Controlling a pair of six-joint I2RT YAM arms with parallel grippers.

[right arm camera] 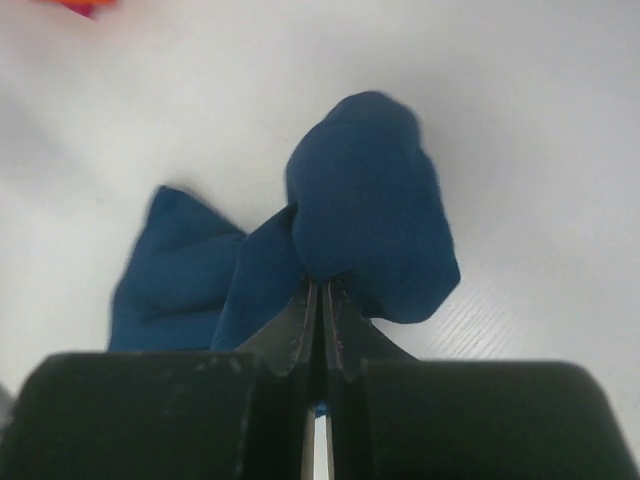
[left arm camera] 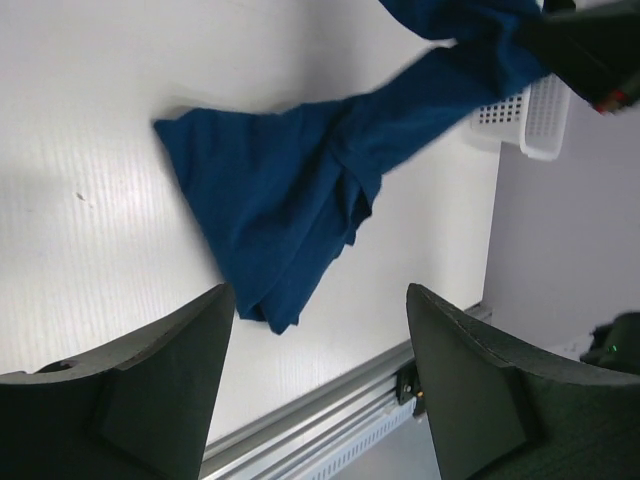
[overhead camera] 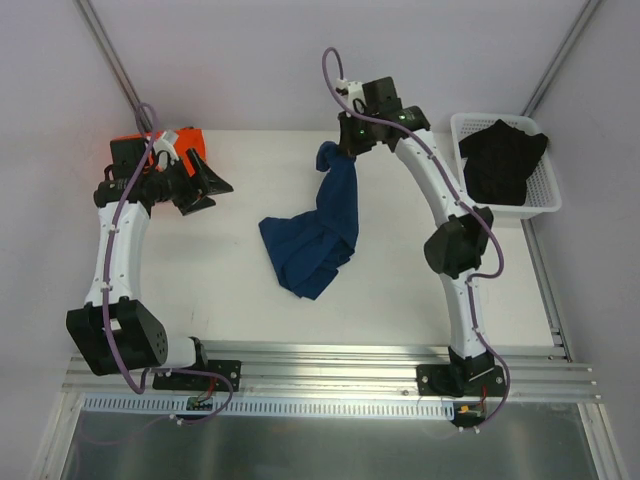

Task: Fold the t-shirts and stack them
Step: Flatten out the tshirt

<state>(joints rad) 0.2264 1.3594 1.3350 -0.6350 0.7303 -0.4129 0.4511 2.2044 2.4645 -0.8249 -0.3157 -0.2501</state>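
Note:
A navy blue t-shirt (overhead camera: 318,235) hangs bunched from my right gripper (overhead camera: 343,145) at the back middle of the table, and its lower part lies crumpled on the white surface. In the right wrist view the gripper (right arm camera: 320,292) is shut on a fold of this blue shirt (right arm camera: 365,200). The orange t-shirt (overhead camera: 185,140) lies at the back left, mostly hidden behind my left arm. My left gripper (overhead camera: 210,192) stands open and empty left of the blue shirt; in its wrist view the gripper (left arm camera: 318,335) faces the blue shirt (left arm camera: 280,190) from a distance.
A white basket (overhead camera: 548,180) with dark clothes (overhead camera: 500,160) stands at the back right; its corner (left arm camera: 535,115) also shows in the left wrist view. An aluminium rail (overhead camera: 330,355) runs along the table's near edge. A scrap of orange (right arm camera: 85,5) shows in the right wrist view.

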